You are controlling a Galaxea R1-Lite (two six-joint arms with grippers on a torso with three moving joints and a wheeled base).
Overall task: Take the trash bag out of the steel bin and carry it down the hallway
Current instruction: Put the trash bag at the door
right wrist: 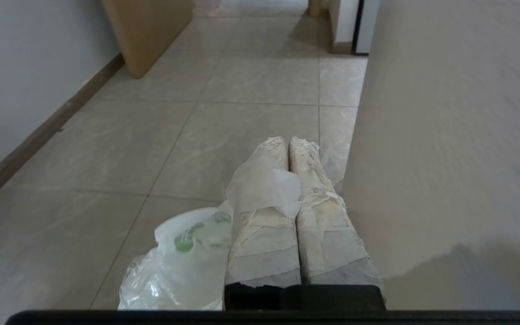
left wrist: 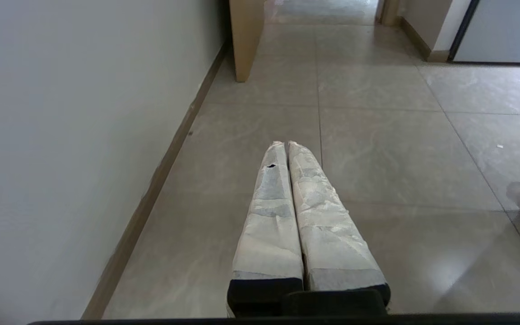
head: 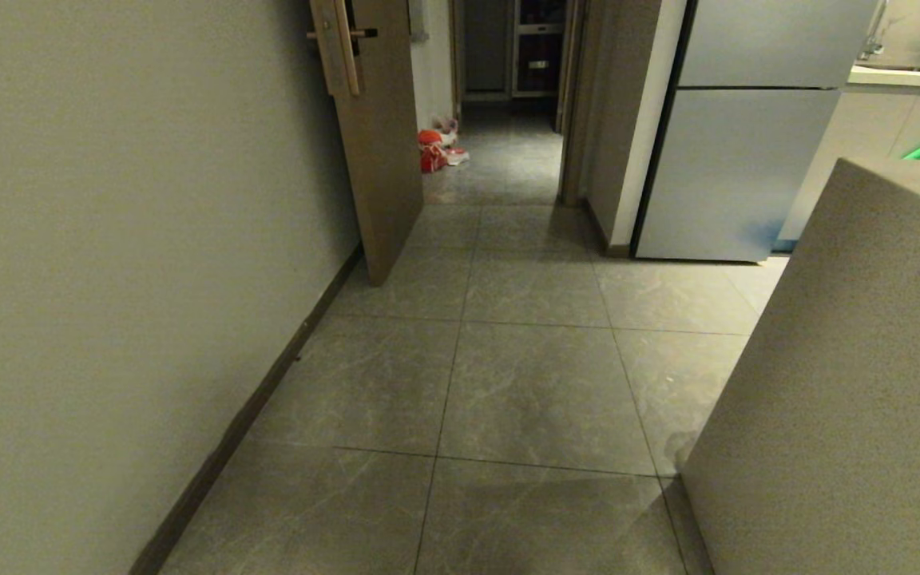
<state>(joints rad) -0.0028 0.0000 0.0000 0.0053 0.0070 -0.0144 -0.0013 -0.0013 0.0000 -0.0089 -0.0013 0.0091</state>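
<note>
The hallway (head: 532, 383) of grey marble-veined tiles runs ahead of me; neither arm shows in the head view. In the right wrist view my right gripper (right wrist: 287, 140) is shut, with a strip of the trash bag (right wrist: 183, 262) pinched between its taped fingers and draped over one finger (right wrist: 260, 185). The thin whitish bag hangs beside that finger above the floor, green print showing through. My left gripper (left wrist: 285, 143) is shut with nothing in it, held over the tiles. The steel bin is out of view.
A cream wall (head: 109, 279) with dark skirting lines the left. An open wooden door (head: 376, 136) stands ahead on the left. A beige counter side (head: 851, 399) is close on the right, a fridge (head: 747, 160) beyond it. An orange-red bag (head: 430, 150) lies far down the passage.
</note>
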